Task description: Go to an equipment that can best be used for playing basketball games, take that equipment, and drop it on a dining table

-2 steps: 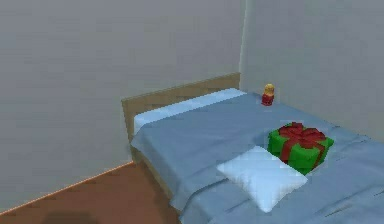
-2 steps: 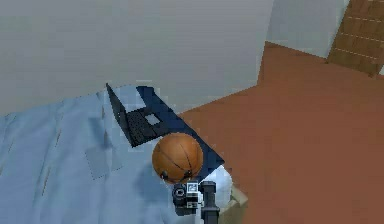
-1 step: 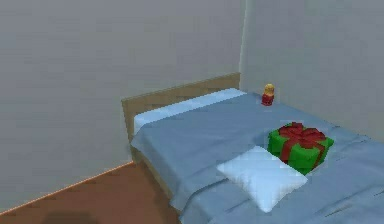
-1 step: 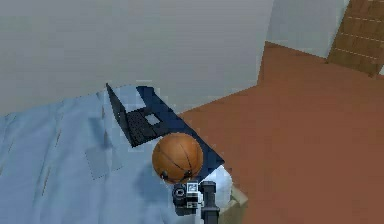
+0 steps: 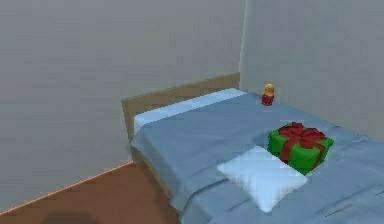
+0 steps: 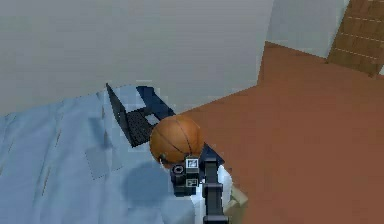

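Note:
An orange basketball (image 6: 177, 137) shows at the near edge of a bed (image 6: 60, 160) with a blue cover, right beside an open dark laptop (image 6: 125, 115). The dark arm (image 6: 214, 200) rises from the bottom edge, and its gripper (image 6: 178, 166) ends just under the ball. The ball overlaps the bed's edge, so I cannot tell whether the gripper holds it or whether it rests on the bed.
In the forward view the bed (image 5: 200, 140) carries a white pillow (image 5: 262, 176) and a green gift box with a red ribbon (image 5: 298, 146). A small red object (image 5: 268, 95) stands by the far wall. Brown floor (image 6: 300, 130) runs toward an opening (image 6: 355, 40).

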Robot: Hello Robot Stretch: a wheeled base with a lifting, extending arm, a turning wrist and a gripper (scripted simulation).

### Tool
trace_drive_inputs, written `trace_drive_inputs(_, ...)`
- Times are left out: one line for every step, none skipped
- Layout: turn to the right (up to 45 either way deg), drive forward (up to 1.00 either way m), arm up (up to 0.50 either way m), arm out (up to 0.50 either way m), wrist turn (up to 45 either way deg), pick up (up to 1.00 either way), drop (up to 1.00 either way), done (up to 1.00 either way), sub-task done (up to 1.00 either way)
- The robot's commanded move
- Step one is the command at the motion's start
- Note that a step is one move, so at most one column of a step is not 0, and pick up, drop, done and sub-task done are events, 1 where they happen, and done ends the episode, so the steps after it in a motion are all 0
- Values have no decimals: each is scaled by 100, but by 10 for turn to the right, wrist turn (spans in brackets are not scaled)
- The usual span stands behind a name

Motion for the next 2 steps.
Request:
trace_drive_inputs(0,0,28,0,0,0,0,0,0)
trace_drive_inputs(0,0,0,0,-450,0,0,0,0)
